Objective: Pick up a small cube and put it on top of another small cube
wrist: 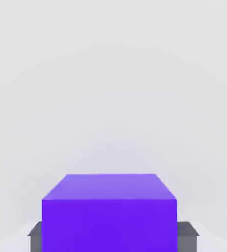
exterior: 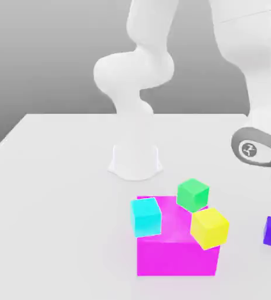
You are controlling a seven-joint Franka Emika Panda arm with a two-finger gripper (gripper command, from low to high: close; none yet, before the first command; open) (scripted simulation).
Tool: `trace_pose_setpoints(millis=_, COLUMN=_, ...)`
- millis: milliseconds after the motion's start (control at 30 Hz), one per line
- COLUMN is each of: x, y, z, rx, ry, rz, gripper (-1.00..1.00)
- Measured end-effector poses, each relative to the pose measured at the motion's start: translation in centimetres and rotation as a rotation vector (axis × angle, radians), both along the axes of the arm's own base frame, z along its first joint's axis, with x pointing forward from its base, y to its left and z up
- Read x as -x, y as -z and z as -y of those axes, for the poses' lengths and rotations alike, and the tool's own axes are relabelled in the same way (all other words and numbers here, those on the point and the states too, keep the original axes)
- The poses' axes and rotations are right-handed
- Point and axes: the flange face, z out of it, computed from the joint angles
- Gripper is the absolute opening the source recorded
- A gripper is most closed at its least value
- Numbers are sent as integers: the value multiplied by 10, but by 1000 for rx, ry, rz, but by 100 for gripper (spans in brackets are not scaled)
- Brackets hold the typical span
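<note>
White counter [exterior: 67, 205] extended beneath white jointed robot arm [exterior: 123, 76], grey backdrop behind. Small plain violet cube [wrist: 109, 224] sat on counter near exterior view's right edge, clasped between both fingers [wrist: 186, 241] of gripper [wrist: 109, 241]. Large magenta block [exterior: 176, 258] stood well apart, toward exterior view's left from violet cube. Around block's top, exterior view: small cyan cube [exterior: 146, 217] at left, small green cube [exterior: 193, 194] at far right corner, small yellow cube [exterior: 210, 228] at right, nearer; green and yellow cubes tilted.
</note>
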Motion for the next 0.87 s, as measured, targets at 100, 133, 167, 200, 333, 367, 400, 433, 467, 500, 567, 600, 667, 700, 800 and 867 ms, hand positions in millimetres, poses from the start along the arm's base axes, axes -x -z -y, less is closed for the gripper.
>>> trace_pose_setpoints(millis=100, x=0, y=-7, z=0, rx=0, ry=-1, rz=0, gripper=-100)
trace_pose_setpoints(millis=133, x=0, y=-17, z=-1, rx=1, ry=-1, rz=0, gripper=-100)
trace_pose_setpoints(millis=167, x=0, y=-28, z=-1, rx=1, ry=-1, rz=0, gripper=-100)
trace_pose_setpoints(millis=200, x=0, y=-40, z=0, rx=0, ry=-1, rz=0, gripper=-100)
trace_pose_setpoints(millis=333, x=-32, y=-92, z=35, rx=5, ry=25, rz=4, gripper=-100)
trace_pose_setpoints(millis=367, x=-43, y=-106, z=50, rx=7, ry=35, rz=5, gripper=-100)
trace_pose_setpoints(millis=400, x=-57, y=-119, z=70, rx=7, ry=58, rz=5, gripper=-100)
trace_pose_setpoints(millis=433, x=-68, y=-133, z=91, rx=8, ry=79, rz=5, gripper=-100)
trace_pose_setpoints(millis=467, x=-79, y=-146, z=114, rx=7, ry=103, rz=4, gripper=-100)
trace_pose_setpoints(millis=500, x=-88, y=-159, z=135, rx=7, ry=123, rz=3, gripper=-100)
trace_pose_setpoints(millis=567, x=-93, y=-185, z=163, rx=4, ry=124, rz=1, gripper=-100)
trace_pose_setpoints(millis=600, x=-95, y=-198, z=177, rx=1, ry=125, rz=-1, gripper=-100)
trace_pose_setpoints(millis=667, x=-96, y=-191, z=189, rx=-2, ry=126, rz=-2, gripper=-100)
trace_pose_setpoints(millis=700, x=-97, y=-180, z=192, rx=-2, ry=126, rz=-3, gripper=-100)
trace_pose_setpoints(millis=800, x=-97, y=-154, z=194, rx=-1, ry=128, rz=-3, gripper=100)
trace_pose_setpoints(millis=867, x=-97, y=-154, z=194, rx=-1, ry=128, rz=-3, gripper=100)
